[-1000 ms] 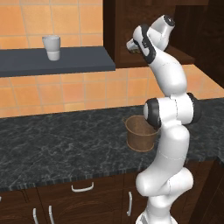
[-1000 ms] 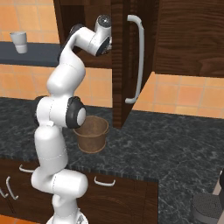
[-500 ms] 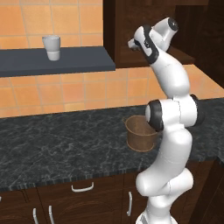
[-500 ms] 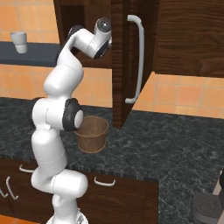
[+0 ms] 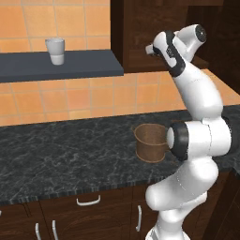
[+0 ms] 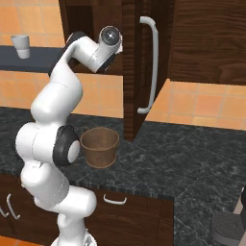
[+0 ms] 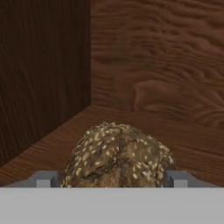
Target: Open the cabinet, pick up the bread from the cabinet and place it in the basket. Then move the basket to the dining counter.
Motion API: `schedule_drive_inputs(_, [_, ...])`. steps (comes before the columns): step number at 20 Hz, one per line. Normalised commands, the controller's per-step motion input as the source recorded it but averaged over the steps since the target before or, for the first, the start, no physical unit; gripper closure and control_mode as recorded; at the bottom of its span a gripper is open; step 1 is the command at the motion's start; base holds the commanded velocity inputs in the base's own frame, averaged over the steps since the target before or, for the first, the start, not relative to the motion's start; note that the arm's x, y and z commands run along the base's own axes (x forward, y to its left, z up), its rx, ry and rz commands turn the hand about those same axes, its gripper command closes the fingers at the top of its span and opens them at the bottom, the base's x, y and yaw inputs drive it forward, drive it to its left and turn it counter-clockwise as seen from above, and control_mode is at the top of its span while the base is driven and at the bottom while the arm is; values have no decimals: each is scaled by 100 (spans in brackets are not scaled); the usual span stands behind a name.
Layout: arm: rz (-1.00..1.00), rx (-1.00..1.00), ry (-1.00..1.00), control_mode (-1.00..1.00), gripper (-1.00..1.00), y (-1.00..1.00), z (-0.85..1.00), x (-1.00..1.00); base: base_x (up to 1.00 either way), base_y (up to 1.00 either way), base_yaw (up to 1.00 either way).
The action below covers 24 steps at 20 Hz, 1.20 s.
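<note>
Nearest the base, the small round brown woven basket (image 5: 151, 142) stands upright on the black speckled granite counter (image 5: 70, 154), just in front of the white arm's dark elbow joint. Above it the arm reaches into the tall dark brown wooden cabinet (image 6: 206, 38), whose door with the long silver bar handle (image 6: 150, 65) stands open. In the hand view the two-finger gripper (image 7: 111, 178) has its fingertips (image 7: 43, 178) spread either side of the rounded, seed-speckled brown bread (image 7: 116, 153); whether they are pressing on the loaf I cannot tell.
</note>
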Motion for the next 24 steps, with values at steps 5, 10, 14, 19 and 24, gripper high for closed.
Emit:
schedule_drive_inputs(5, [0,1,0,-100,100,-2,9,-100,0,0,0])
schedule_drive_inputs(10, [-4,0,0,-100,100,0,9,-100,0,0,0])
schedule_drive_inputs(14, [-9,0,5,-100,100,0,16,-100,0,0,0])
schedule_drive_inputs(19, [-16,0,10,-100,100,0,17,-100,0,0,0])
schedule_drive_inputs(24, [-11,4,18,-100,100,0,0,-93,0,0,0])
